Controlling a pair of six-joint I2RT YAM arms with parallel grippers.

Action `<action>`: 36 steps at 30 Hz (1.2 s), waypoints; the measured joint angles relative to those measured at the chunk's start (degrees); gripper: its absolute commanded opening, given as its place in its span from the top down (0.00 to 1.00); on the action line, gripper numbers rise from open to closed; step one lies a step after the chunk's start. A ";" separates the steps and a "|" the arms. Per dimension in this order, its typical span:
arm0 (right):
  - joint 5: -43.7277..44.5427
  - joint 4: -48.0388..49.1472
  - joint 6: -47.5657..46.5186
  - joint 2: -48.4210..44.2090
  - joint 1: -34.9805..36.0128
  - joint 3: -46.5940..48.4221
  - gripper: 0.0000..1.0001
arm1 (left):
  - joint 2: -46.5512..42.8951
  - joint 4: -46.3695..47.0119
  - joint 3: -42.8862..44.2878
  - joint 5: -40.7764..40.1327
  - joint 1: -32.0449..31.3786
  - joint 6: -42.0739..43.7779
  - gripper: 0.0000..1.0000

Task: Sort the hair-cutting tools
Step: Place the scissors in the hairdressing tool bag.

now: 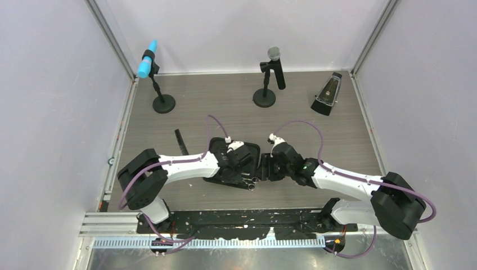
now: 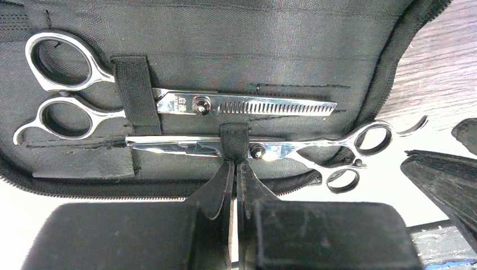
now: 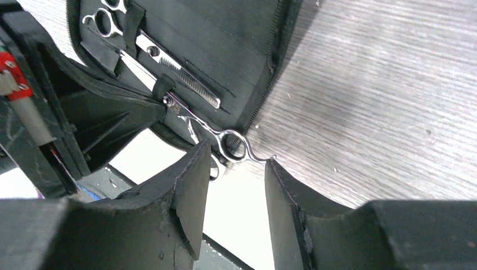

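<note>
— What do we have, biggest first?

— The wooden table [image 1: 225, 107]. In the middle of its near part lies the open black zip case [image 2: 253, 50], and our two arms bend over it from left and right. Two microphones [image 1: 264, 97] stand well apart from it at the far side.

— And our grippers?

— Our left gripper [image 2: 234, 166] has its fingers pressed together, with the tips at the near edge of a small loop [image 2: 233, 138]. We cannot tell whether it is pinching anything. Our right gripper [image 3: 236, 160] stands spread and holds nothing.

— Where are the tools?

— The thinning scissors [image 2: 247, 106] lie inside the case under a broad strap [image 2: 135, 93]. The plain scissors [image 2: 270, 150] lie just beside them under the loop. Their rings jut past the case's near right edge, just beyond our right fingers. A thin black strip (the comb [image 1: 181, 142], we think) lies on the table, left of the case and a little farther.
</note>
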 measured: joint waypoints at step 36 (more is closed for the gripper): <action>6.47 -2.29 -0.39 8.33 6.62 4.00 0.95 | -9.11 13.53 -11.98 -0.42 0.44 -3.39 1.00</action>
